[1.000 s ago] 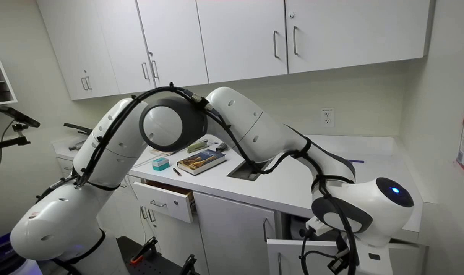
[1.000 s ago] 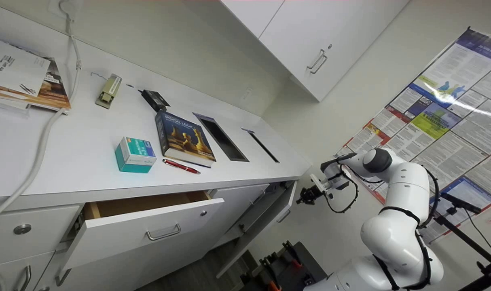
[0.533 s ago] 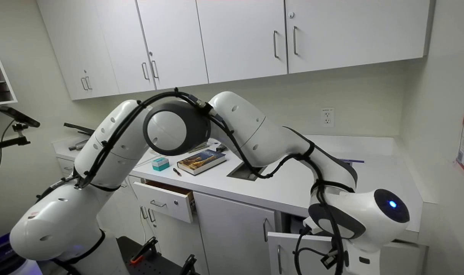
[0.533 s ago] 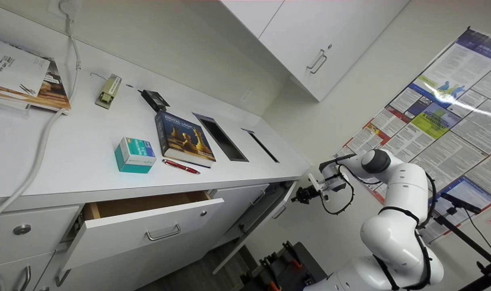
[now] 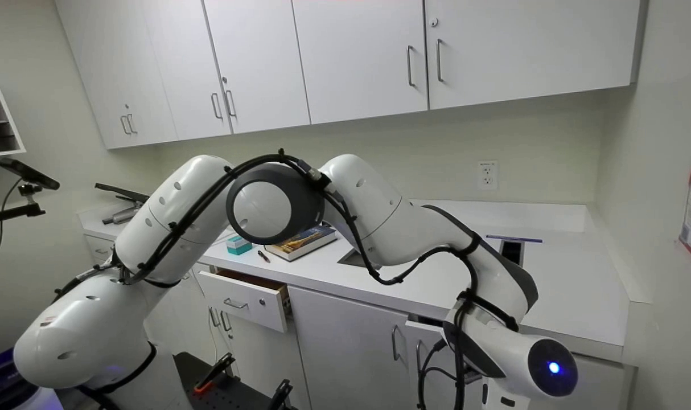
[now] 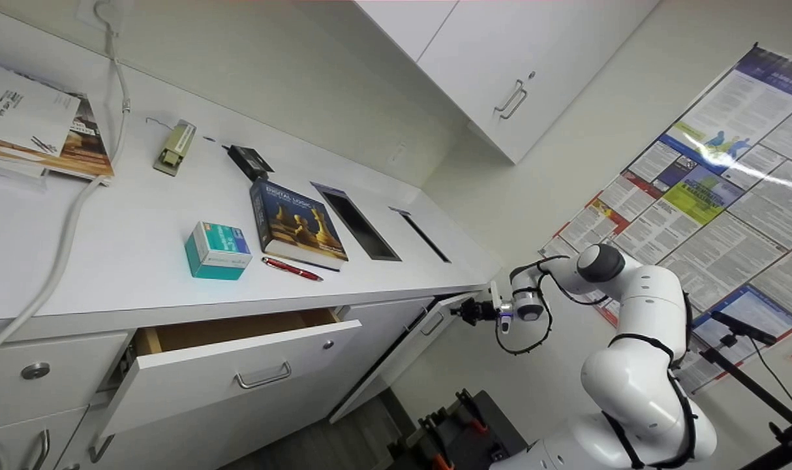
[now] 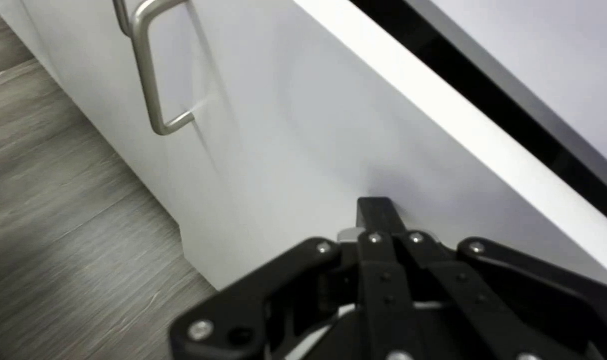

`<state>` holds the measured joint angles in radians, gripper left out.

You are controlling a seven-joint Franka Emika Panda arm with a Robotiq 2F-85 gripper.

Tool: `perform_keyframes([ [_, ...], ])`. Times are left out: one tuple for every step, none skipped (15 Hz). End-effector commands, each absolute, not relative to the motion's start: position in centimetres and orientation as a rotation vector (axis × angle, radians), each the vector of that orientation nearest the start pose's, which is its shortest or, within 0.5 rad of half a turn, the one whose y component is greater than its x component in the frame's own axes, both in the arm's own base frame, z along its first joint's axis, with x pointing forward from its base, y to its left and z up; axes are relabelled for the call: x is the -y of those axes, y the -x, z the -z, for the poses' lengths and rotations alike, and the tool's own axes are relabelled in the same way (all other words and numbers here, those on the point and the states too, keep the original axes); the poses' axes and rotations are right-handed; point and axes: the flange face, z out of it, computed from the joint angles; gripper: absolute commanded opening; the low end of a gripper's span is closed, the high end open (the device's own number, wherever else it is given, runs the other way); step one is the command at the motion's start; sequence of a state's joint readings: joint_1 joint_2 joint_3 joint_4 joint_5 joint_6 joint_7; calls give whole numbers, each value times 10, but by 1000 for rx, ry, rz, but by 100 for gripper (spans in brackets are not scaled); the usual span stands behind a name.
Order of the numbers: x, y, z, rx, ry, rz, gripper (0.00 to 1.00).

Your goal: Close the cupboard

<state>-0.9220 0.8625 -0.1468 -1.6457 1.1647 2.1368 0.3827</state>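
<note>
The low white cupboard's door (image 7: 283, 150) is slightly ajar in the wrist view, with a narrow dark gap (image 7: 488, 100) along its top edge. In both exterior views the door (image 6: 417, 349) (image 5: 436, 361) also stands a little out from the cabinet front; it shows partly behind the arm. My gripper (image 7: 378, 210) is shut and empty. Its fingertips are against or very close to the door's outer face, below the top edge. In an exterior view the gripper (image 6: 458, 312) is at the door near its handle (image 6: 432, 324). In an exterior view the arm and frame edge hide the gripper.
An open white drawer (image 6: 239, 375) sticks out left of the cupboard. The white counter (image 6: 409, 281) above bears a book (image 6: 298, 225), a teal box (image 6: 218, 251) and a red pen (image 6: 291, 269). A dark cart (image 6: 487, 418) stands on the floor nearby. Side wall adjoins the cupboard.
The gripper has moved down and toward the cabinet. The cupboard door has swung inward from wide open to a narrow gap, covering most of the dark inside.
</note>
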Motion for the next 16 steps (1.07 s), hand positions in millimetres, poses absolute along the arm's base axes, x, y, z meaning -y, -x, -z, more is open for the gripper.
perform_keyframes([
  [522, -367, -110, -1991, 1031, 12, 0],
  [516, -366, -115, -1964, 1066, -6, 0],
  [508, -364, -122, -1958, 1119, -68, 0],
  [500, -360, -136, -1962, 1183, -138, 0],
  [494, -358, -149, -1957, 1247, -187, 0],
  [489, -354, -168, -1961, 1320, -207, 0],
  [487, -351, -182, -1970, 1393, -224, 0],
  [484, -348, -200, -1978, 1465, -254, 0],
  [481, -345, -218, -1993, 1542, -260, 0],
  [477, -342, -236, -1999, 1619, -276, 0],
  [472, -339, -255, -1999, 1702, -294, 0],
  [466, -337, -274, -2001, 1784, -311, 0],
  [462, -336, -288, -2005, 1868, -325, 0],
  [458, -337, -302, -1997, 1957, -339, 0],
  [455, -338, -312, -1987, 2046, -350, 0],
  [451, -339, -320, -1959, 2126, -364, 0],
])
